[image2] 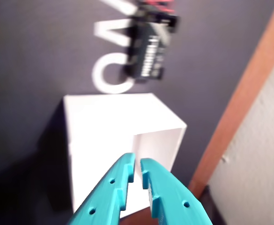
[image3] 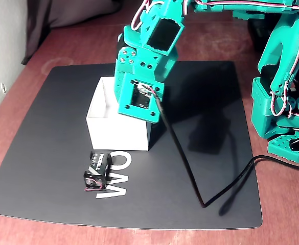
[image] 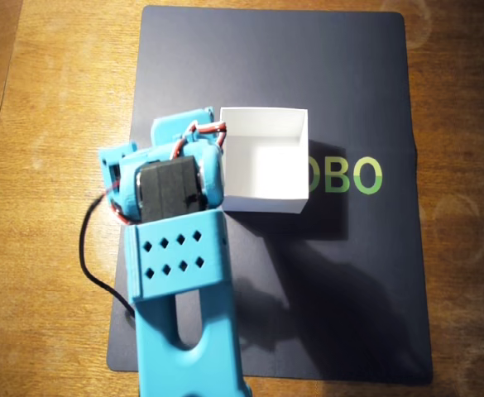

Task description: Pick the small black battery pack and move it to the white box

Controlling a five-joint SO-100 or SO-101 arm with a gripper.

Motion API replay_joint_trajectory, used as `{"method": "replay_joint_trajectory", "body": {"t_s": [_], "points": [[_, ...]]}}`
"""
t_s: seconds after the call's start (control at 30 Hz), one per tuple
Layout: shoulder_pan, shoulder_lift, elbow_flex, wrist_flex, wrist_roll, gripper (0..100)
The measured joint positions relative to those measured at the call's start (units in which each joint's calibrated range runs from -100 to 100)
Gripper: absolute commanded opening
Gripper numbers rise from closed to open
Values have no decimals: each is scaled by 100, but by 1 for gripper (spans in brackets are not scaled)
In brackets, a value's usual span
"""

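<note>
The small black battery pack point(image3: 97, 172) lies flat on the dark mat, close in front of the white box point(image3: 117, 127) in the fixed view. In the wrist view the battery pack point(image2: 151, 51) shows blurred beyond the box point(image2: 122, 136), its white lettering up and red wires at its far end. My gripper point(image2: 137, 171) hovers over the box's near wall, its teal fingers point(image2: 162, 192) almost touching with nothing between them. From overhead, the box point(image: 265, 169) sits right of my wrist, which hides both the battery pack and the fingers.
A dark mat point(image3: 210, 117) with white and green lettering covers the wooden table point(image: 51, 124). A black cable point(image3: 190, 173) runs from my wrist down across the mat. The arm's base point(image3: 282, 102) stands at the right. A pale wall point(image2: 263, 154) borders the table.
</note>
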Motion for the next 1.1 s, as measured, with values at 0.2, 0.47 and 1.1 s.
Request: {"method": "replay_joint_trajectory", "body": {"t_s": [0.2,0.47,1.1], "points": [[-717,153,-9,-270,-483,1],[-1360,831,-191,-279,-1440,1],[-1150,2339,-1264,-855,-1640,1]]}}
